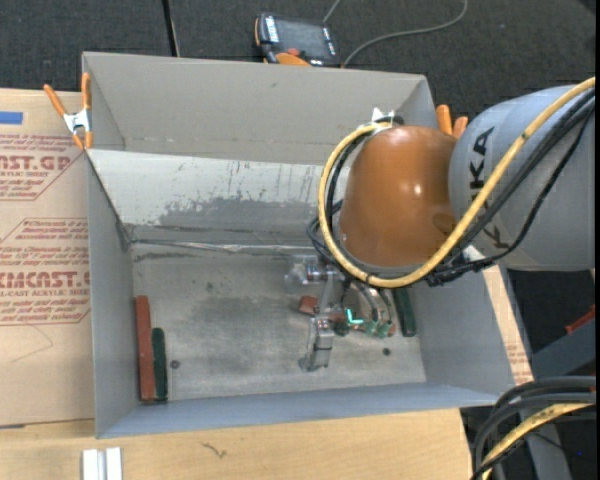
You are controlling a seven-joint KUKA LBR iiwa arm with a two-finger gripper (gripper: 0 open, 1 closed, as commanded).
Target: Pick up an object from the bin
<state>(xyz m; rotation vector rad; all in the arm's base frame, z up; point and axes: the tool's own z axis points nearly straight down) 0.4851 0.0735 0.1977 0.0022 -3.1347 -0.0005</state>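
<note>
Reaching in from the right of the frame, the arm under its orange cover [395, 193] has the gripper [320, 336] low over the floor of the grey bin [230, 318], right of centre; whether it is open or closed cannot be told. Just beside it, to the upper left, lies a small red piece [307, 306], short and flat, partly hidden. A dark green block [406, 313] lies further right, near the wall. Well apart, at lower left, a red-brown bar [141, 343] and a green bar [159, 363] lie side by side
</note>
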